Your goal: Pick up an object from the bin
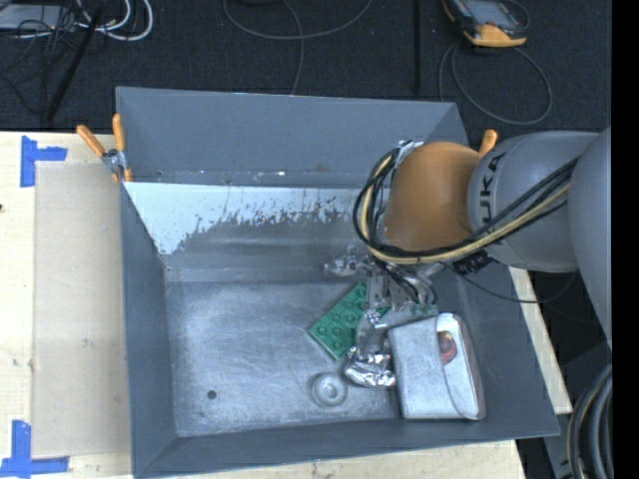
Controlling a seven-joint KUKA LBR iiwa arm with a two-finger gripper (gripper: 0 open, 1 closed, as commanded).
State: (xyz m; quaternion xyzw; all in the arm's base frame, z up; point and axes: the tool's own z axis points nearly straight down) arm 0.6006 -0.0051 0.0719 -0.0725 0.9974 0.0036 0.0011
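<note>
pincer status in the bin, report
Pincer down over green studded plate, bin's right front. Nothing seen gripped. Crumpled foil lump and grey pack crowd close beside.

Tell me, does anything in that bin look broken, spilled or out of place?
Nothing looks spilled or broken. The oddest thing is a crumpled silvery lump near the front of the bin, lying beside a grey packet. A green studded plate also lies askew to the walls, just under the gripper.
</note>
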